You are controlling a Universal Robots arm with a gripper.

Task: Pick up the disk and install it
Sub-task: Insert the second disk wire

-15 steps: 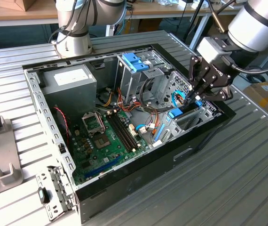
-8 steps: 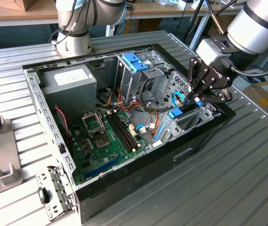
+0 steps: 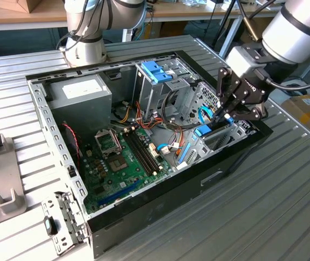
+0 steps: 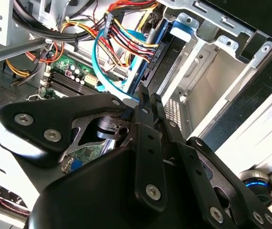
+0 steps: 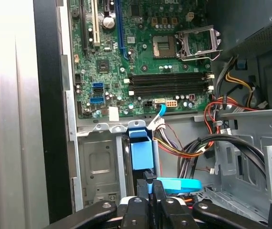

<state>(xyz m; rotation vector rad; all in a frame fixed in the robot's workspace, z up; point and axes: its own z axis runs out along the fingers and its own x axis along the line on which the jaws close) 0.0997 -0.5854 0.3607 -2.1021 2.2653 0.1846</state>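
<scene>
Finding: your gripper (image 3: 227,115) stands at the drive bay (image 3: 220,138) in the corner of the computer case (image 3: 144,212) at about 3 o'clock in the exterior view. The fingers are pressed close together, pinching the edge of the disk (image 3: 212,130), which sits on edge in that bay with its light-blue carrier frame (image 5: 141,152) uppermost. In the first wrist view the fingertips (image 5: 149,183) meet on the blue frame just beside a blue cable (image 5: 176,183).

Advice: keep the disk square to the bay's grey walls (image 4: 212,71) and press straight along the slot; a tilt would likely jam the frame against the rails. Watch the bundle of coloured wires (image 4: 126,33) and the blue cable, both just beside the fingers, so nothing is trapped under the frame.

Not determinable: the disk's label and metal body are hidden inside the bay. You cannot tell how far it is seated, nor whether the frame's catches have engaged. The gripper's own black linkages (image 4: 126,181) cover the contact point in the second wrist view.
</scene>
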